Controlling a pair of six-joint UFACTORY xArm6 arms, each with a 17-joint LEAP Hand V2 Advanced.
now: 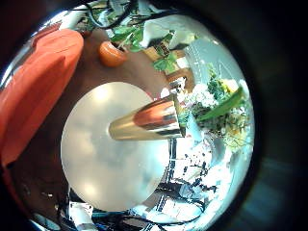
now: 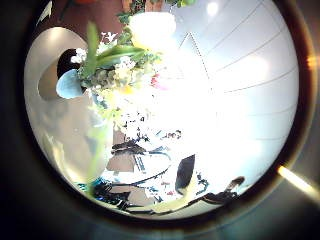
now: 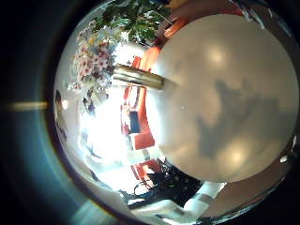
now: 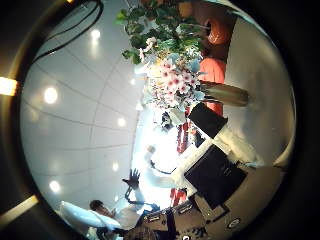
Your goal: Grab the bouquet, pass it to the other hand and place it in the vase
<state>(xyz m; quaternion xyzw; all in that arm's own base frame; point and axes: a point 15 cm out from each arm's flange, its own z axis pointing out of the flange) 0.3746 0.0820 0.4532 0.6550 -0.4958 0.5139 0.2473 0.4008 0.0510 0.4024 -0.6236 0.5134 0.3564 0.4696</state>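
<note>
One round table (image 1: 101,164), pale and seen from the left little finger side palm view at centre-left of the frame. One metallic vase (image 1: 146,118) at the table's right edge, mid-frame. One bouquet (image 1: 223,104) at right of the vase. One small orange pot (image 1: 112,54) at upper centre. One large orange seat (image 1: 38,82) at upper left.

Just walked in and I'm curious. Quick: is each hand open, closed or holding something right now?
Left hand: cannot be told.
Right hand: cannot be told.
The bouquet is outside the vase.
</note>
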